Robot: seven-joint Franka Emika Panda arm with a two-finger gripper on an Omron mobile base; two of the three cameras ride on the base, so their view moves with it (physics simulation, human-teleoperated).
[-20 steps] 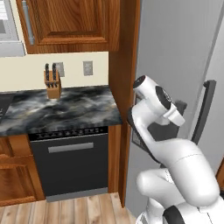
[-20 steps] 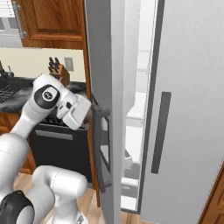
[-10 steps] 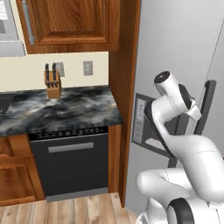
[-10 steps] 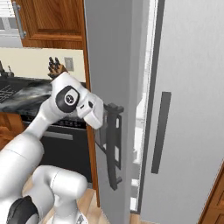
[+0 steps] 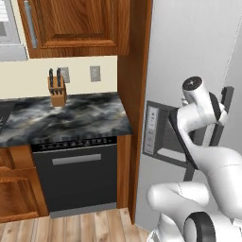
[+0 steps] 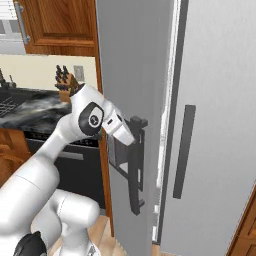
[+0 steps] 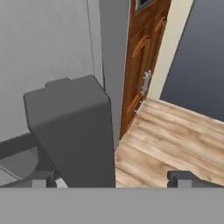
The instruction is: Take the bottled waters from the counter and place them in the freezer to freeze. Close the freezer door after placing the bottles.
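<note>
The light-grey freezer door [image 6: 135, 60] stands almost closed, leaving a thin slit onto the white freezer [image 6: 162, 150] inside. Its dispenser recess [image 5: 163, 134] faces me in the left base view. My gripper [image 6: 131, 131] rests against the door's dark vertical handle [image 6: 135, 170]. In the hand view the gripper [image 7: 111, 178] is open, its fingertips [image 7: 183, 177] wide apart, and the dark handle [image 7: 70, 131] fills the left of the gap. The black veined counter [image 5: 66, 118] carries no bottle. Both bottled waters are out of view.
A knife block [image 5: 57, 90] stands at the back of the counter, above a black dishwasher [image 5: 75, 177]. Brown wall cabinets [image 5: 75, 23] hang overhead. The fridge's right door [image 6: 220, 125] with its own dark handle [image 6: 183, 150] is closed. Wooden floor [image 7: 175, 144] lies below.
The freezer door has swung much closer to shut, so the view into the white interior has shrunk to a slit. My arm has moved with the door's handle.
</note>
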